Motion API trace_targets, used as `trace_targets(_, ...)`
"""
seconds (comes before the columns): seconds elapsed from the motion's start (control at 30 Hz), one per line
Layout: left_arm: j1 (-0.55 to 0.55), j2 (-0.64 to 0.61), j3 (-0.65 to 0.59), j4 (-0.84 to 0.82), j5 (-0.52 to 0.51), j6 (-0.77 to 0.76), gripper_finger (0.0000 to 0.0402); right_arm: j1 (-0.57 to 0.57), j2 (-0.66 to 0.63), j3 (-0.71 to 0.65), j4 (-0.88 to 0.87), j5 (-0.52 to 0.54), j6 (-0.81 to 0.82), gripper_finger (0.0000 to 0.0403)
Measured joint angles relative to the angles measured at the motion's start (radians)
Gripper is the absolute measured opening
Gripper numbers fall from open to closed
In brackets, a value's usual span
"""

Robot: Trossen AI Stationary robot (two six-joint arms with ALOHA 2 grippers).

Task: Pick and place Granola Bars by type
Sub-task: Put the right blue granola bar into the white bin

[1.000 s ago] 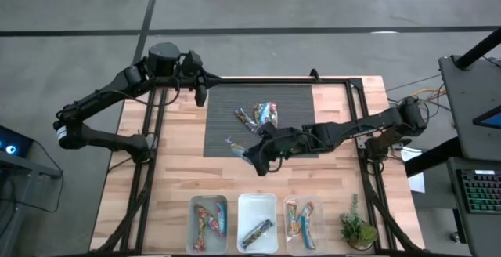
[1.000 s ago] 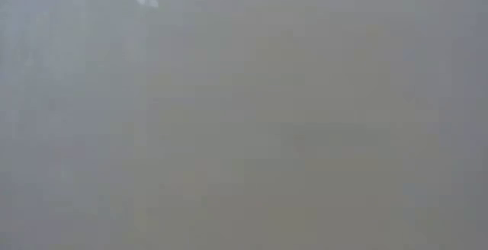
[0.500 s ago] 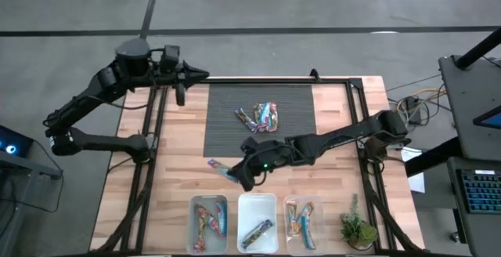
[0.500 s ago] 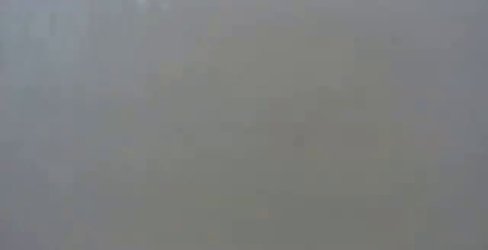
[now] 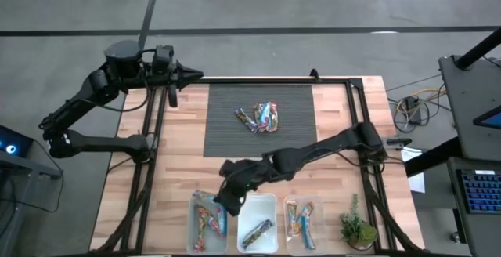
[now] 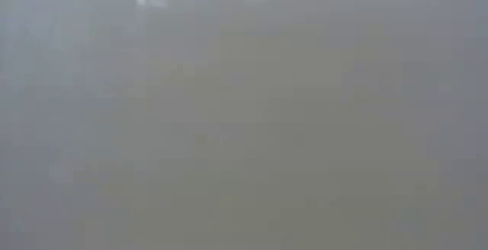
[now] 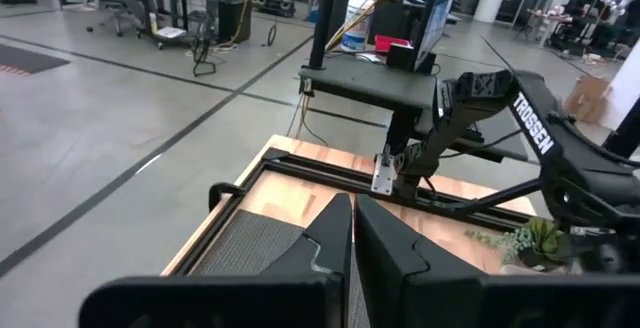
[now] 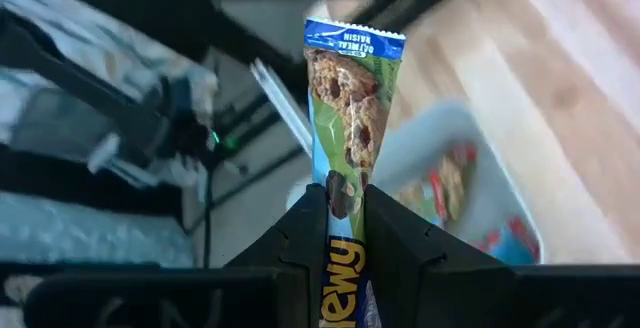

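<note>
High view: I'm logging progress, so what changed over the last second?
The right end effector carried a granola bar from the dark mat toward the front, now over the left bin. The left end effector pulled back, shut. The bars on the mat and in the bins stayed put.

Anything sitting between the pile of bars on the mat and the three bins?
The high view shows only the right arm crossing that stretch, over bare wood, between the pile of bars and the three bins.

Right gripper (image 5: 227,200) over left bin (image 5: 196,227)
</note>
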Motion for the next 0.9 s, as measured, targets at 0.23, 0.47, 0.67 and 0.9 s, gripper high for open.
trace_targets(0.23,0.0,-0.001,-0.001,-0.01,0.012,0.0,0.0,0.027,0.009,0.136,-0.325,0.052,0.003,0.0054)
trace_targets(0.47,0.0,0.002,-0.002,-0.009,0.012,-0.001,0.0,0.06,0.002,0.222,-0.585,0.122,0.134,0.0054)
trace_targets(0.67,0.0,0.004,-0.004,-0.01,0.011,-0.011,0.0,0.105,0.003,0.221,-0.613,0.15,0.265,0.0054)
trace_targets(0.9,0.0,0.007,-0.005,-0.01,0.01,-0.029,0.0,0.164,0.003,0.213,-0.656,0.247,0.431,0.0054)
